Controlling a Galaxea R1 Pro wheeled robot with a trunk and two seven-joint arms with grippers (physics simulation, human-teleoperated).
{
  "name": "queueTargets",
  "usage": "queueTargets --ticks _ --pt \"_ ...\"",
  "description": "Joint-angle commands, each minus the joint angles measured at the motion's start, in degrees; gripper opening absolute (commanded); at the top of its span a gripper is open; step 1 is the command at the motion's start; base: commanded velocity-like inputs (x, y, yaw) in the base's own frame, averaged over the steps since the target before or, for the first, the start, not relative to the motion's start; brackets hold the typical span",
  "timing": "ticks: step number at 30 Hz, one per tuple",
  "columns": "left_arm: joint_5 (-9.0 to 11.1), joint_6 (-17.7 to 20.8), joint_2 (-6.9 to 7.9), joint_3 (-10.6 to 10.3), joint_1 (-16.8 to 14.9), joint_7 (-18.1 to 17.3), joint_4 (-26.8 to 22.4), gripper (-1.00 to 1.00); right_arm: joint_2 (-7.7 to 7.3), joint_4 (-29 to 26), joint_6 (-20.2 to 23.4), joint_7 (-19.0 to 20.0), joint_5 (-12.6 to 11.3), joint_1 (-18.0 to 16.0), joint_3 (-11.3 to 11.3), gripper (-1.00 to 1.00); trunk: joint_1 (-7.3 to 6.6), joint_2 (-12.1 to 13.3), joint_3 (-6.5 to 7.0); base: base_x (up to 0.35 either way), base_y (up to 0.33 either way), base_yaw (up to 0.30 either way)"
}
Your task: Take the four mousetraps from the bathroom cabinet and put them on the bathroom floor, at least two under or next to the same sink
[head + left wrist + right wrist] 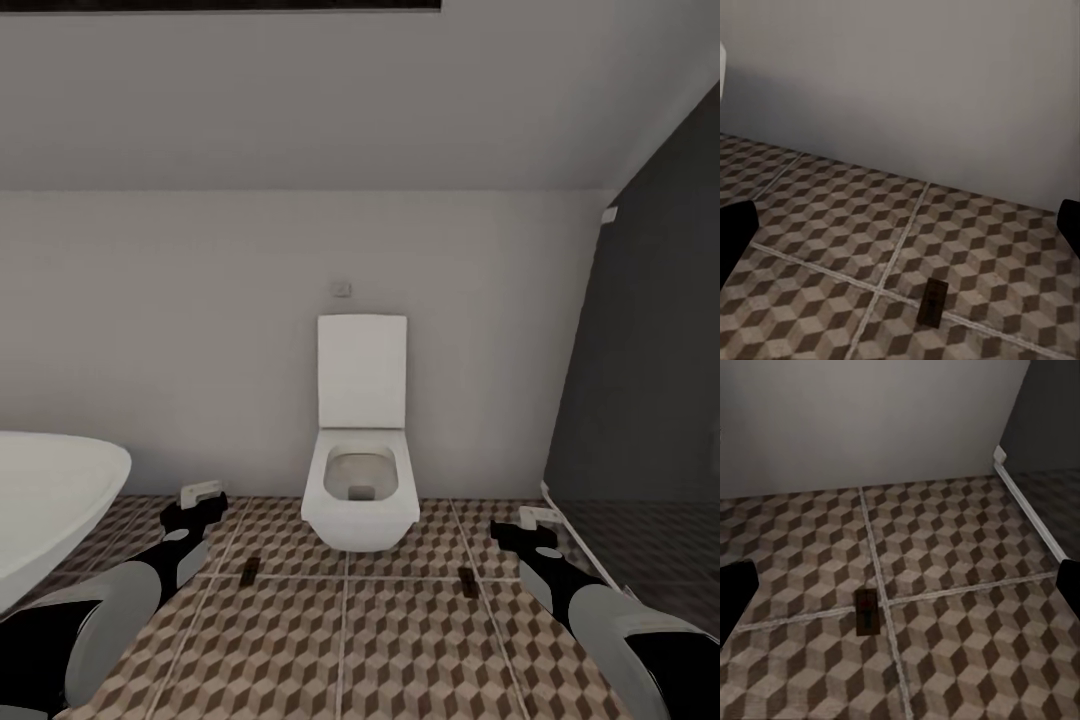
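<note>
1. I see two mousetraps on the bathroom floor [420, 640]: one mousetrap [251, 570] lies on a grout line left of the toilet [361, 490], the other mousetrap [467, 579] on the same line to its right.
2. I judge each trap light, stiff and thin, lying flat. I would pinch it across its long wooden edges, clear of the metal parts, which may snap.
3. My left gripper [200, 498] has its fingers spread with nothing between them; in its wrist view a trap [933, 301] lies ahead on the tiles.
4. My right gripper [537, 521] also stands spread and unloaded above a trap [867, 611].
5. Count: two traps, one toilet, one sink above the floor at the left edge.
</note>
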Motion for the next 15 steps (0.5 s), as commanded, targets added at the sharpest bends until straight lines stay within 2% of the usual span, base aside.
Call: queueTargets --ticks 1,15 --pt "0.26 -0.27 -0.01 0.35 -0.04 -0.15 0.06 1.00 -0.01 0.05 -0.17 -0.13 -0.59 -0.03 0.49 1.00 -0.24 0.39 0.12 0.000 0.000 0.000" --pt "0.32 -0.64 -0.01 0.36 -0.04 0.00 0.13 1.00 -0.01 0.05 -0.19 -0.13 -0.59 -0.08 0.49 1.00 -3.31 6.00 2.63 0.000 0.000 0.000"
